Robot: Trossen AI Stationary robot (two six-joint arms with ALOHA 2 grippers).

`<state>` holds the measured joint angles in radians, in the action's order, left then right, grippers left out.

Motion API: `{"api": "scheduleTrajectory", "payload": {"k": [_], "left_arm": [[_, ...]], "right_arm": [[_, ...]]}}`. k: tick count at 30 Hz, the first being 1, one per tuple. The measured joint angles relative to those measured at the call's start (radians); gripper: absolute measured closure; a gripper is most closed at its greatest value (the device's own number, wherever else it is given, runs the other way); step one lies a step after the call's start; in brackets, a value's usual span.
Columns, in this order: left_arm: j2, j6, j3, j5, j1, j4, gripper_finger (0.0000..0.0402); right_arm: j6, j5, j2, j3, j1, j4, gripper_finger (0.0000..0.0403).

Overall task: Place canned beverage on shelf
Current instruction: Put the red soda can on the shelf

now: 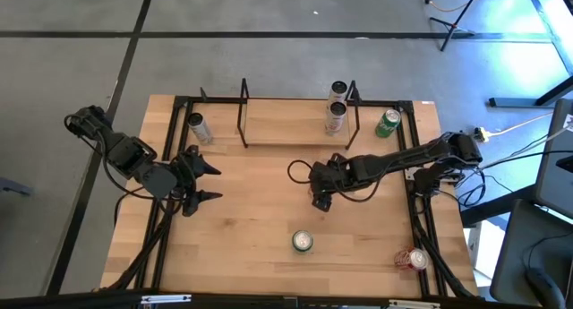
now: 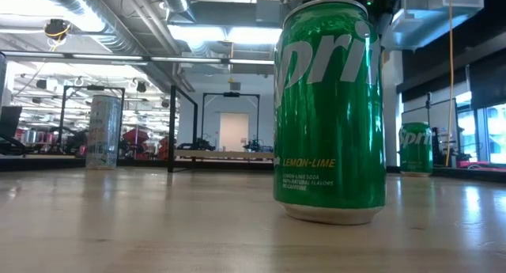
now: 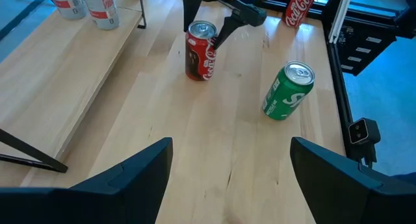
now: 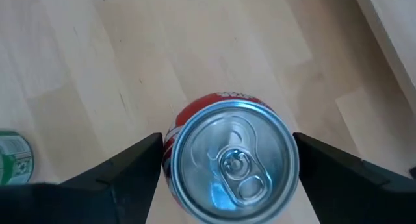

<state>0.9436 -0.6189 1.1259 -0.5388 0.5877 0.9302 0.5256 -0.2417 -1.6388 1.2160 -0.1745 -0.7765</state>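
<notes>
A red cola can stands upright on the table near its middle; it also shows in the left wrist view. My right gripper is above it, open, pointing down, one finger on each side of the can's top. The shelf stands at the table's far edge, with two silver cans at its right end. My left gripper is open and empty at the table's left.
A green can stands near the front edge and fills the low view. Another green can is right of the shelf, and a silver can is left of it. A red can stands at the front right.
</notes>
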Motion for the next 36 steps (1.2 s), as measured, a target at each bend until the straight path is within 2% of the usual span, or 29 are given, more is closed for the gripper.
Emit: {"api": "scheduleTrajectory", "payload": {"k": [2,7,11,17,29,36], "left_arm": [[0.000,0.000,0.000,0.000,0.000,0.000,0.0104],[0.000,0.000,0.000,0.001,0.000,0.000,0.0104],[0.000,0.000,0.000,0.001,0.000,0.000,0.0104],[0.000,0.000,0.000,0.009,0.000,0.000,0.0104],[0.000,0.000,0.000,0.006,0.000,0.000,0.0104],[0.000,-0.005,0.000,0.005,-0.017,0.000,0.0104]], "right_arm": [[-0.007,0.008,-0.002,0.000,0.000,0.001,0.0097],[-0.028,0.017,-0.003,0.003,0.000,-0.003,0.0164],[-0.050,0.035,-0.005,0.033,0.001,-0.038,0.0164],[-0.158,0.034,-0.004,0.194,0.040,-0.096,0.0164],[-0.411,0.023,-0.020,0.491,0.227,-0.197,0.0165],[-0.545,0.017,-0.089,0.596,0.357,-0.238,0.0165]]}}
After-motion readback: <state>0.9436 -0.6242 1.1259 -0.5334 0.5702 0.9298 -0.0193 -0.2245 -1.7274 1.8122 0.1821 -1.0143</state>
